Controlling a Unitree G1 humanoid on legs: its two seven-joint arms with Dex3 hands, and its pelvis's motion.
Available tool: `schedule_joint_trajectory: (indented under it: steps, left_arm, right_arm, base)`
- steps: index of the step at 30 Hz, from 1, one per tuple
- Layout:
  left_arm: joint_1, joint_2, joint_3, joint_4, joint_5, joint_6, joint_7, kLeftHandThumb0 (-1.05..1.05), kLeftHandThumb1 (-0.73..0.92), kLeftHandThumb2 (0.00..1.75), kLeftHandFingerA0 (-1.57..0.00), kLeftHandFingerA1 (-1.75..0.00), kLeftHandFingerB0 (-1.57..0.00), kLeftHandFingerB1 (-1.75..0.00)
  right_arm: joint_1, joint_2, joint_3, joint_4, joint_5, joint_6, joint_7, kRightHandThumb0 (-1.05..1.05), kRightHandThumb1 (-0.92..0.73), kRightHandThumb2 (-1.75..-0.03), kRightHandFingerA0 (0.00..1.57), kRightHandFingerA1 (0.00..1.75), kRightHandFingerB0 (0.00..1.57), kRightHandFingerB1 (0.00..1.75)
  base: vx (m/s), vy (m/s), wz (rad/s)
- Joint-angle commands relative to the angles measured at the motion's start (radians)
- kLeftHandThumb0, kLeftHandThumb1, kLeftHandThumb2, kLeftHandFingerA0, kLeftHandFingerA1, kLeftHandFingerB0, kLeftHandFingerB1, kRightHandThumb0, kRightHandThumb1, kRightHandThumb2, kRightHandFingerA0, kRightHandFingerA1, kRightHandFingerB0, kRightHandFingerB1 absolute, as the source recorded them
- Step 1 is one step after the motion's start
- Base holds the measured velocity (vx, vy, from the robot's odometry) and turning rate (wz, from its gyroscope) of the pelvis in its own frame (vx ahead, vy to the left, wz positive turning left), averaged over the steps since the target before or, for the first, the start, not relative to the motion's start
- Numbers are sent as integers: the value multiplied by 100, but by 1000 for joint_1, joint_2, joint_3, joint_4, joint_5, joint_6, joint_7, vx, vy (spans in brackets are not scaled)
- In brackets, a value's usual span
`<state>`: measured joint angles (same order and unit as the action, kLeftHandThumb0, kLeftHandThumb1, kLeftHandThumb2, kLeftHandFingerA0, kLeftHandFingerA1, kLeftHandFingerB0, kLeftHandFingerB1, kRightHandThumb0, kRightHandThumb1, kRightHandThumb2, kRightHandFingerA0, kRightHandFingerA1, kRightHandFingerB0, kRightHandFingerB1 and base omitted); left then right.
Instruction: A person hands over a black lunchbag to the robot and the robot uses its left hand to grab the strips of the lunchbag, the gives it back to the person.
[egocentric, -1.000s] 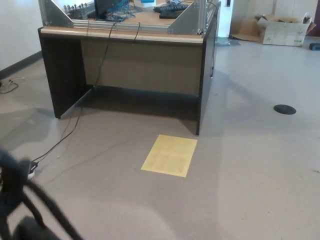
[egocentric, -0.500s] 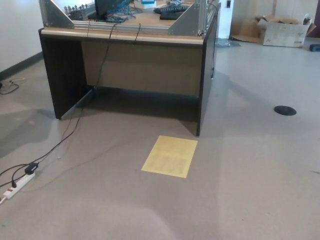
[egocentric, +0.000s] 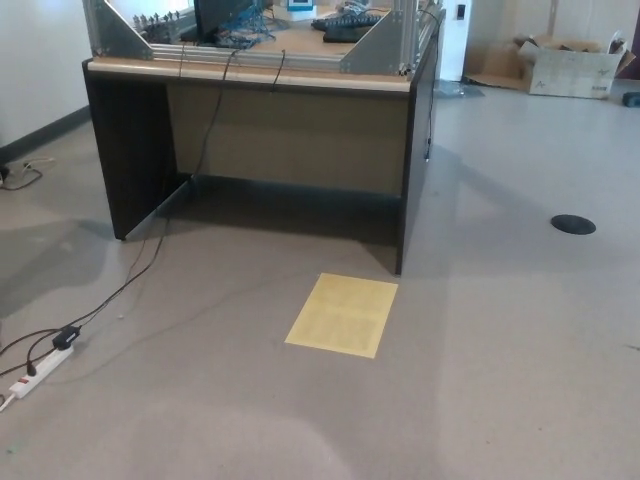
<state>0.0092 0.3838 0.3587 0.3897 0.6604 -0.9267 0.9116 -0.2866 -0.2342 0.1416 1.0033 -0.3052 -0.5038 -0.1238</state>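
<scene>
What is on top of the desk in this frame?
On the desk stand a metal frame, tangled cables and a dark keyboard. The far part of the top is cut off by the picture's edge.

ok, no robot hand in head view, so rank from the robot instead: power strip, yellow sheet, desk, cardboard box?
1. power strip, floor, far left, lowest in frame.
2. yellow sheet, floor, centre; only slightly farther.
3. desk, behind the sheet.
4. cardboard box, top right, at the back.
</scene>
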Motion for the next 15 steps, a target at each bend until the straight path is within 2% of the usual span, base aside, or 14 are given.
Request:
schedule_joint_trajectory:
  steps: [1,3,4,9,10,14,15]
  left_arm:
    - [-178,54,-24,-55,9,6,1,-12,43,86,-126,-140,-108,-130]
    - [-222,55,-42,-82,-16,25,-45,-13,44,86,-124,-139,-107,-129]
    - [-329,57,-79,-97,-21,37,-78,-9,63,56,-90,-175,-71,-172]
    - [-549,46,-150,-108,25,116,-111,-14,63,56,-83,-175,-61,-174]
    - [-671,31,-198,-77,41,139,-135,-16,66,57,-81,-175,-58,-175]
    - [-793,-3,-266,-47,75,181,-146,-18,63,56,-82,-175,-58,-173]
    - [-898,-61,-327,-15,90,207,-171,-19,61,56,-80,-175,-59,-170]
  right_arm:
    - [3,3,5,3,-6,-2,-20,-54,-77,-64,49,42,48,39]
    - [6,3,7,1,-8,-1,-21,-54,-78,-64,49,42,48,39]
    - [6,2,5,-5,-5,6,-18,-54,-77,-64,49,42,48,39]
    - [-11,5,0,2,0,6,-23,-54,-78,-64,49,42,48,39]
    - [-13,8,-1,4,1,7,-24,-53,-78,-63,49,41,48,39]
    - [-2,5,-5,-2,5,-1,-24,-53,-78,-63,49,42,48,40]
    - [-3,7,-3,-1,3,-6,-28,-54,-78,-64,49,42,48,40]
  base:
    - [0,0,0]
    - [0,0,0]
    - [0,0,0]
    - [0,0,0]
    - [0,0,0]
    - [0,0,0]
    - [0,0,0]
